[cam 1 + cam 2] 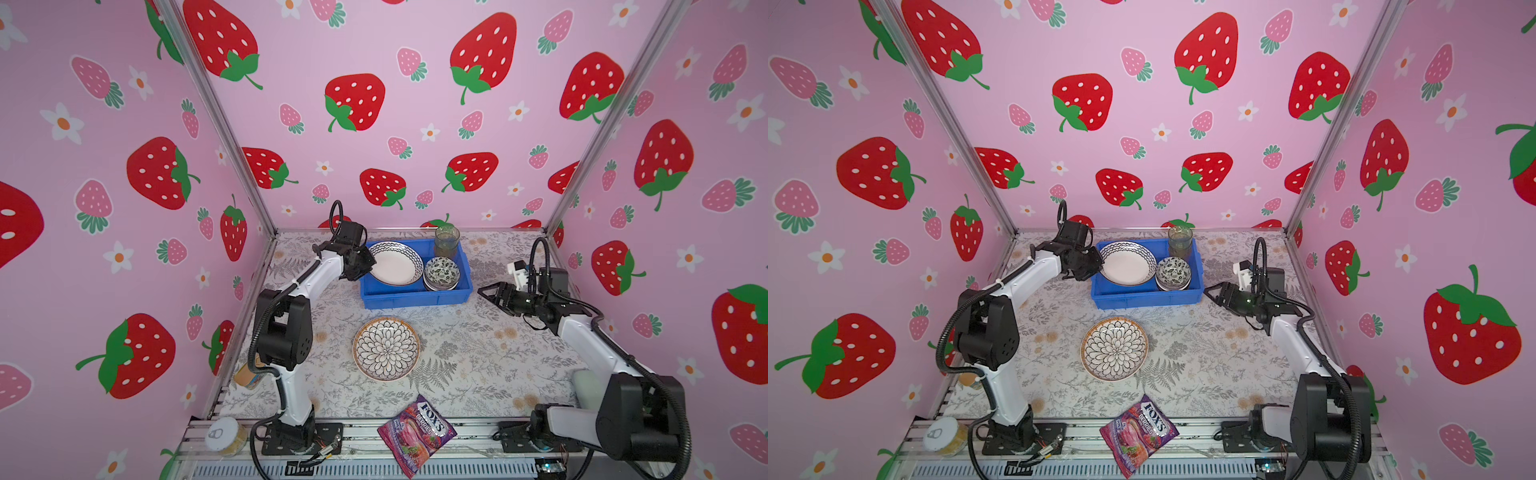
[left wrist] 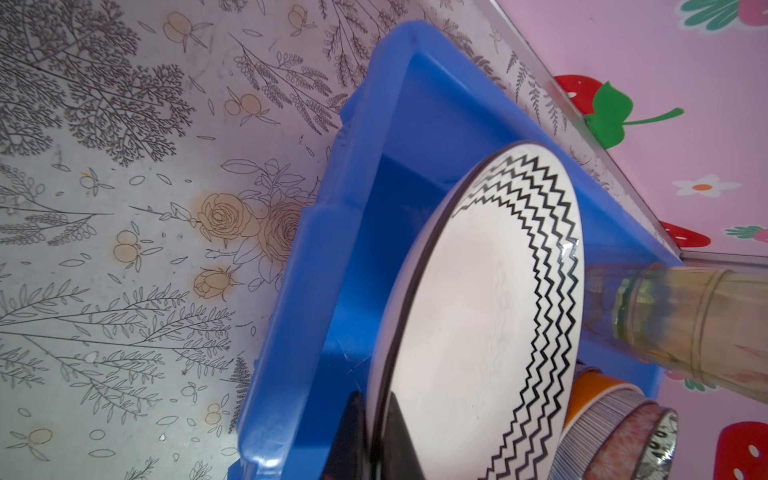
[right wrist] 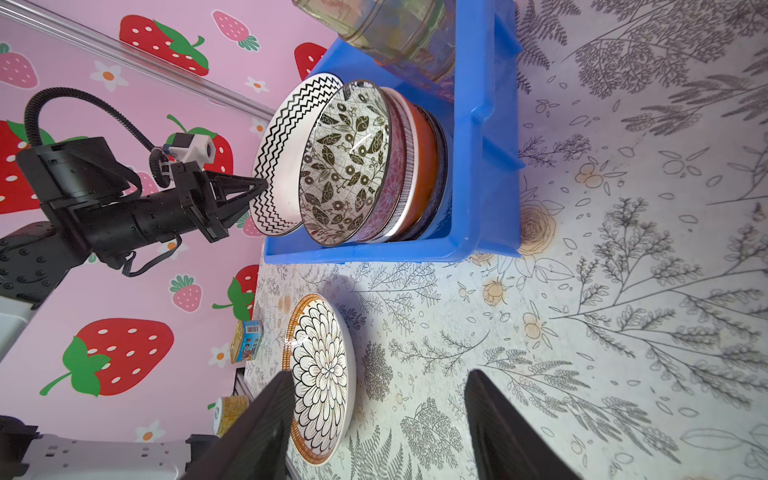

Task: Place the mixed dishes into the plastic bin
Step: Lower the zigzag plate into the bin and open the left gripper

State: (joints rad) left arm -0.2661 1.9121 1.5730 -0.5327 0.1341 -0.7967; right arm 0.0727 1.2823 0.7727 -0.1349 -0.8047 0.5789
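At the bin (image 1: 415, 300), left jaws tight on the zigzag plate (image 1: 395, 266), rim partly hidden; right jaws wide, empty.

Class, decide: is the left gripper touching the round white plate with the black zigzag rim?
Touching. In the left wrist view the left gripper is shut on the round white zigzag-rimmed plate, one black finger on each face of its edge.
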